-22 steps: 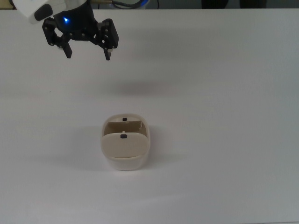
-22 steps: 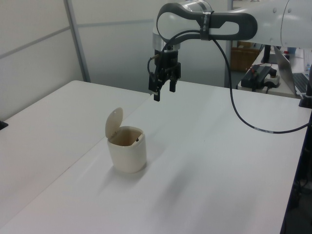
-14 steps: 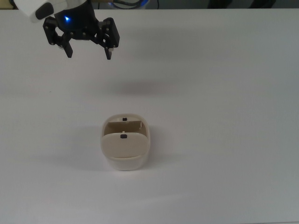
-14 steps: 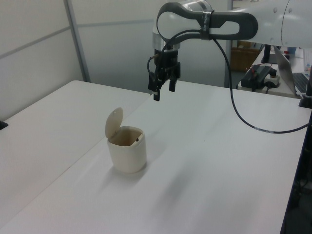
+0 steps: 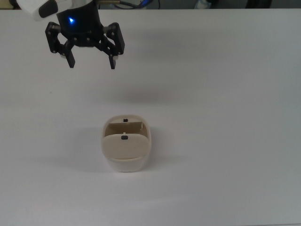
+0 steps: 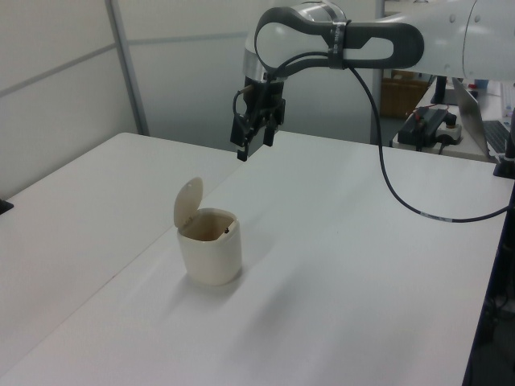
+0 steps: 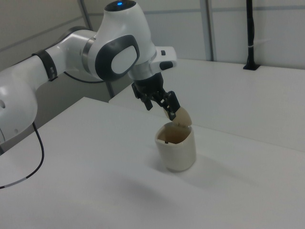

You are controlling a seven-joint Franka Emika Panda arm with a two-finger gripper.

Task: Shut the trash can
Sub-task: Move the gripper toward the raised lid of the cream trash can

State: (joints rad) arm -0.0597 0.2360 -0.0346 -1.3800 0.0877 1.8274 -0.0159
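One overhead, two opposite side views

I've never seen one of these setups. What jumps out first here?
A small cream trash can stands alone on the white table, its lid flipped up so the inside shows. Above and beyond it hangs the white robot arm, its black gripper in the air with fingers spread, touching nothing.

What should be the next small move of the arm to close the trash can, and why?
Probably bring the open pincer down behind the raised lid. The trash can stands open, its lid upright, and the pincer hangs high, apart from it and holding nothing.
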